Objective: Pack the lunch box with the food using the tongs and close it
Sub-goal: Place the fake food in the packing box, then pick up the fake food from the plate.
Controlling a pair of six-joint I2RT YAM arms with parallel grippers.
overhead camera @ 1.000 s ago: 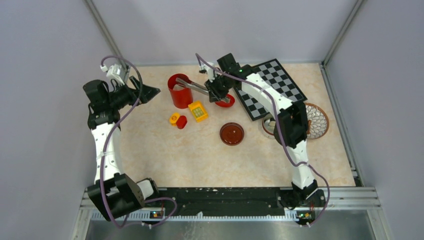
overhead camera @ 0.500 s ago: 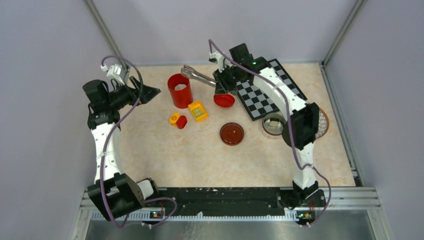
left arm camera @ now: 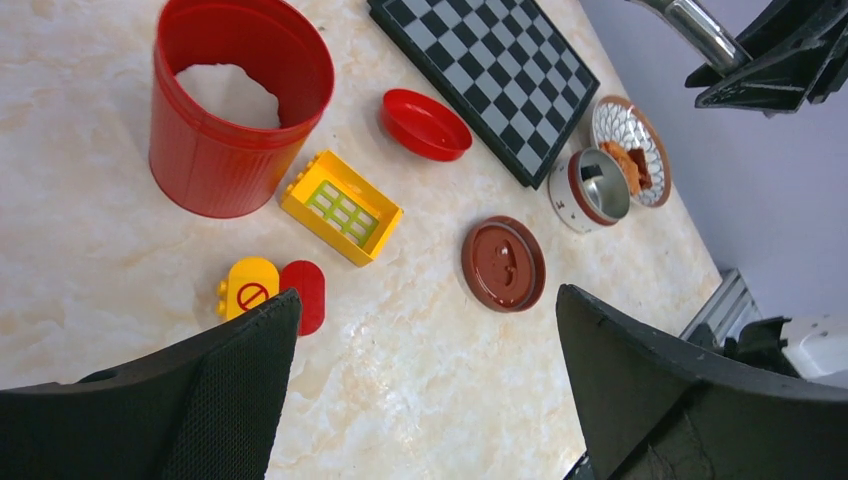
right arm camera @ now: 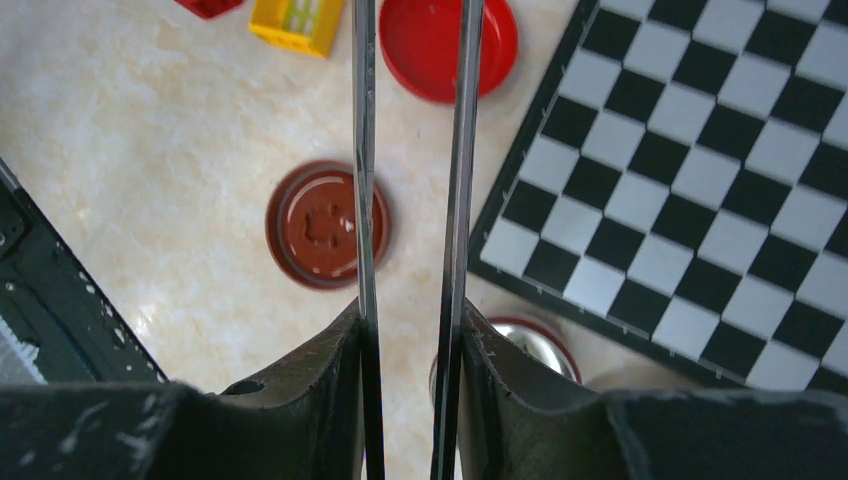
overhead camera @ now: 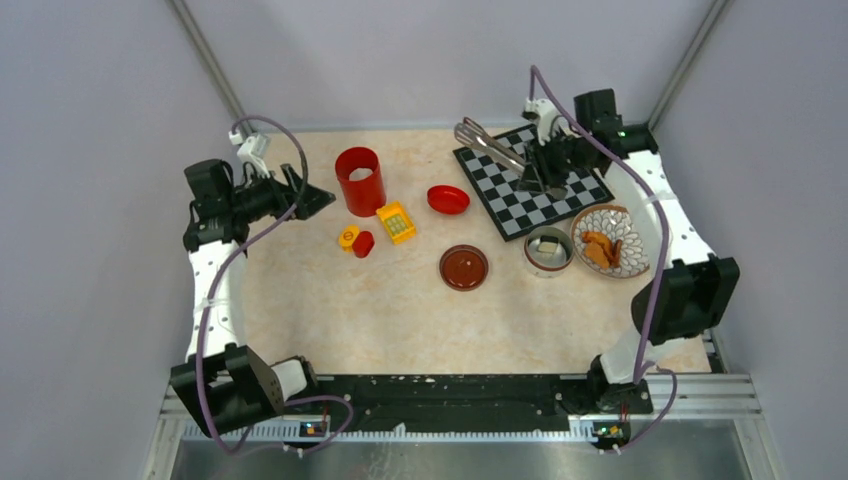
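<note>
The lunch box (overhead camera: 548,251), a small steel pot with a reddish rim, stands open beside the patterned plate (overhead camera: 628,232). A pale chunk (overhead camera: 548,246) lies inside it. Orange-brown food pieces (overhead camera: 600,249) sit on the plate. My right gripper (overhead camera: 541,172) hovers over the chessboard, shut on the silver tongs (overhead camera: 493,149), which point back-left. In the right wrist view the two tong arms (right arm camera: 364,150) run up from between my fingers (right arm camera: 410,340), with the lunch box (right arm camera: 522,343) just below. My left gripper (overhead camera: 303,194) is open and empty by the red cup.
A brown round lid (overhead camera: 464,267) lies left of the lunch box. A red bowl (overhead camera: 448,199), a tall red cup (overhead camera: 360,180), a yellow block (overhead camera: 396,221) and two small toy blocks (overhead camera: 355,240) sit mid-left. The chessboard (overhead camera: 585,190) lies at the back right.
My right arm has swung right, from the red cup to above the chessboard, carrying the tongs. That uncovered the plate and lunch box. The left arm shifted slightly.
</note>
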